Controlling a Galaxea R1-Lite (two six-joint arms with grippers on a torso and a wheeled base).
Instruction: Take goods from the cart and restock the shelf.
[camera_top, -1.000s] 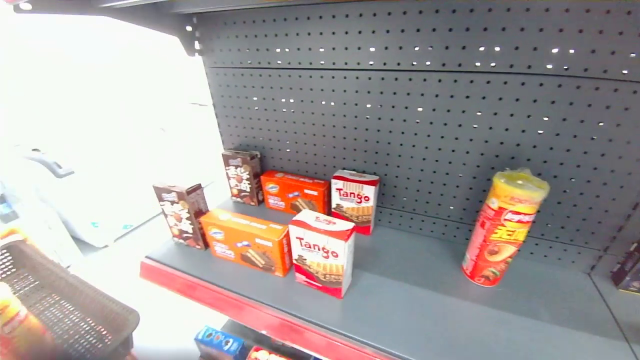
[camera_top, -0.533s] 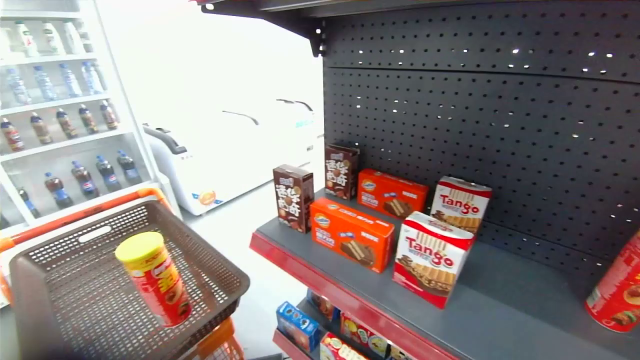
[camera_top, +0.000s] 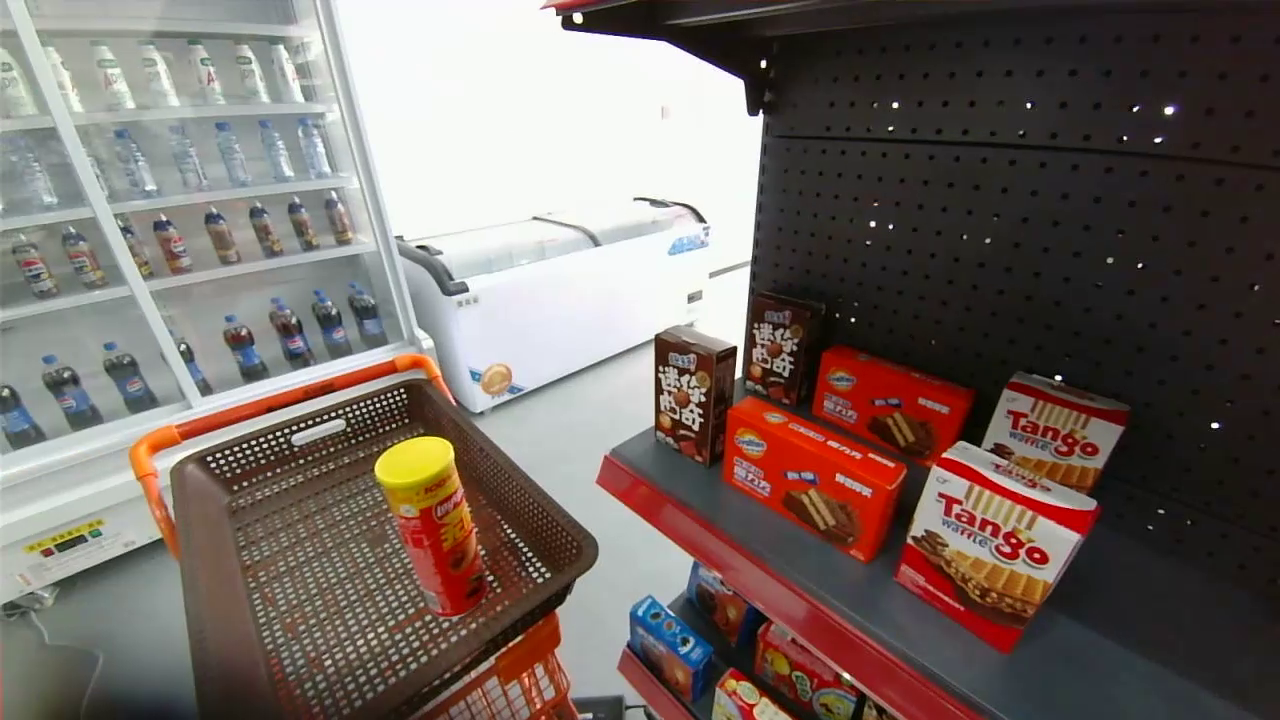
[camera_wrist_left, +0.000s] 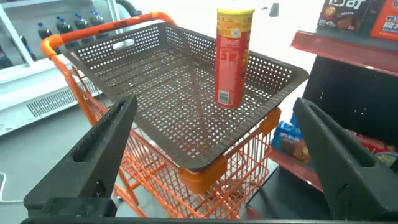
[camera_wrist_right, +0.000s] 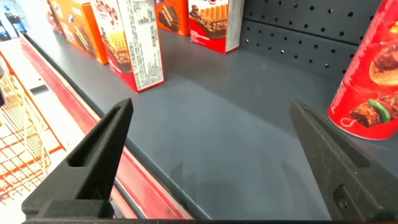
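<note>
Red can (camera_top: 436, 528) with yellow lid, upright in brown cart basket (camera_top: 228, 565), beside grey shelf (camera_top: 1100, 668)

The head view swung left: the cart (camera_top: 290, 397) with its can (camera_top: 435, 525) came into view, and the shelf (camera_top: 1120, 670) slid right.

Right claw (camera_wrist_right: 211, 106): two black fingers (camera_wrist_right: 93, 162) spread wide, nothing between, hovering over bare dark grey metal shelf board (camera_wrist_right: 236, 143). Shelf's red front lip (camera_wrist_right: 143, 179) runs beside one finger; orange wire cart (camera_wrist_right: 22, 130) just beyond lip. Red-and-white upright wafer box (camera_wrist_right: 137, 43) near lip, flat orange cardboard box (camera_wrist_right: 84, 28) next to it. Second red-and-white wafer box (camera_wrist_right: 214, 22) against dark perforated back panel (camera_wrist_right: 298, 31). Tall red cylindrical snack can (camera_wrist_right: 370, 81) upright near other finger, apart from boxes.
</note>
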